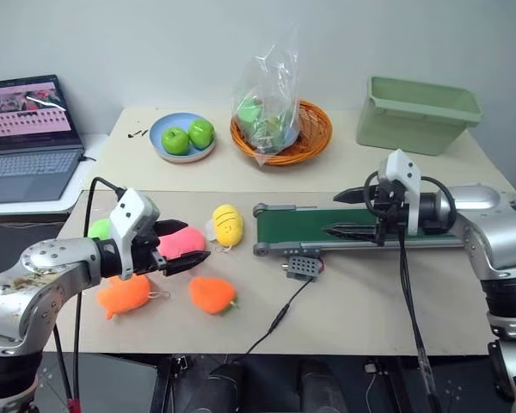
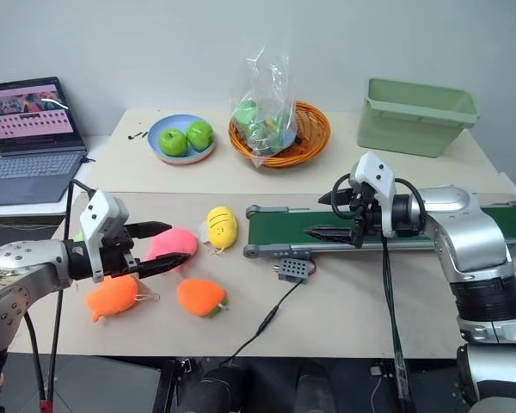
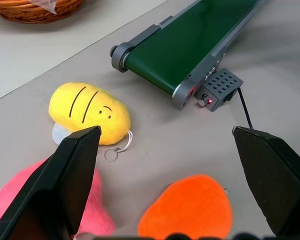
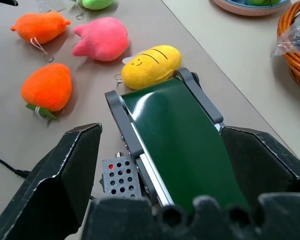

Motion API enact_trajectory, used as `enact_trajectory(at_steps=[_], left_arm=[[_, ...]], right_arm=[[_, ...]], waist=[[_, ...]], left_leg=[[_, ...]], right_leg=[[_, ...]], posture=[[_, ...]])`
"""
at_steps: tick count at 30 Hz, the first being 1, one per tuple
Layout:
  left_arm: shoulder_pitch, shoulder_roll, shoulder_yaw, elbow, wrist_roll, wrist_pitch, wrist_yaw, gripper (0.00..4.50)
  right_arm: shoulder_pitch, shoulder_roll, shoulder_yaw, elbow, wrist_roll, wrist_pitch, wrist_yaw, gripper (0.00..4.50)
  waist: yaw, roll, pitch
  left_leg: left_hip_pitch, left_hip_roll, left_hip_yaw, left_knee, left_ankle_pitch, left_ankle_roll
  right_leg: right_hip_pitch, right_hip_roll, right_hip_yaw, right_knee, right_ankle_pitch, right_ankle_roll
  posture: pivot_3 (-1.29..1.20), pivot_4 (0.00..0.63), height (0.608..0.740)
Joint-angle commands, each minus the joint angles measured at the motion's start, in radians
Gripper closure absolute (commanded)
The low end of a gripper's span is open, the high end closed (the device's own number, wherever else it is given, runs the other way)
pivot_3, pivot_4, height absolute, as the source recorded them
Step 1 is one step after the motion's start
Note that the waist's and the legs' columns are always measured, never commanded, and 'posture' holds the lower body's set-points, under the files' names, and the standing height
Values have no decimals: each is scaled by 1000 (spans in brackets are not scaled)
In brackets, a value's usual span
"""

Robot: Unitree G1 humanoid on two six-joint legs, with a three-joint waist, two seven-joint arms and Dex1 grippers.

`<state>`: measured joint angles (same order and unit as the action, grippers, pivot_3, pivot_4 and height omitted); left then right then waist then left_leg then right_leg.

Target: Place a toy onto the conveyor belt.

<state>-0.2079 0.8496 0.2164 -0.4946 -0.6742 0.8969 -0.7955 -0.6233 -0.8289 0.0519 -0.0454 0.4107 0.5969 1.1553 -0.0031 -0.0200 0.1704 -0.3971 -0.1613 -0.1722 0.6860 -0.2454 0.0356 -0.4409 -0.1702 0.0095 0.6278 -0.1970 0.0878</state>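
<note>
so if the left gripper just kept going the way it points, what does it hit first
Probably the near end of the conveyor belt: the open left gripper is well above the pink plush, aimed toward the belt. In the left wrist view the smooth orange plush appears between the fingers, so depth is unclear.

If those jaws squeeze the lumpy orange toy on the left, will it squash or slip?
The toy looks like soft plush, so it would probably squash and feel light. Its fuzzy cover likely grips rather than slips. The lumpy shape and stubby lobes should keep it from rolling.
</note>
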Motion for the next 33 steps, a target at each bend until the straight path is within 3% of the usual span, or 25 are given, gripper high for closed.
enact_trajectory(at_steps=[1, 10, 16, 20, 24, 27, 33], left_arm=[[-6, -12, 12, -10, -2, -20, 23, 0], [0, -98, 211, 85, -92, 40, 160, 0], [109, -149, 484, 198, -81, 68, 334, 0], [259, -153, 485, 172, 40, -33, 358, 0], [359, -227, 540, 168, 49, -81, 383, 0], [413, -332, 651, 175, -88, -6, 415, 0], [432, -412, 805, 258, -379, 155, 498, 0]], right_arm=[[3, 13, -21, -23, 10, -12, -11, 41], [-69, 32, 30, -6, 20, 0, 59, 41], [-148, 66, 77, 56, 3, -26, 124, 41], [-176, 83, 99, 87, -10, -37, 147, 41], [-183, 97, 111, 99, -18, -44, 164, 41], [-180, 100, 121, 101, -22, -46, 176, 41], [-187, 94, 133, 90, -24, -47, 224, 41]], waist=[[0, 0, 0], [-11, 0, 0], [-15, 0, 0], [-10, 0, 0], [-2, 0, 0], [0, 0, 0], [1, 0, 0]], left_leg=[[0, 1, 1, 0, 0, 0], [8, 5, 7, -7, -1, 0], [9, 8, 10, -7, -3, -3], [9, 12, 12, -7, -3, -6], [9, 13, 13, -7, -5, -4], [9, 14, 13, -7, -6, -1], [11, 20, 14, -7, -8, -4]], right_leg=[[0, 1, 1, 0, 0, 0], [0, 5, 7, -1, 2, -1], [0, 8, 8, -2, 2, -1], [0, 10, 8, -4, 2, -1], [1, 10, 8, -5, 2, -2], [0, 11, 8, -5, 3, -3], [1, 17, 8, -5, 3, -3]], posture=[[0, 150, 740], [0, 150, 740], [0, 150, 740], [0, 150, 740], [0, 150, 740], [0, 150, 740], [0, 150, 740]])
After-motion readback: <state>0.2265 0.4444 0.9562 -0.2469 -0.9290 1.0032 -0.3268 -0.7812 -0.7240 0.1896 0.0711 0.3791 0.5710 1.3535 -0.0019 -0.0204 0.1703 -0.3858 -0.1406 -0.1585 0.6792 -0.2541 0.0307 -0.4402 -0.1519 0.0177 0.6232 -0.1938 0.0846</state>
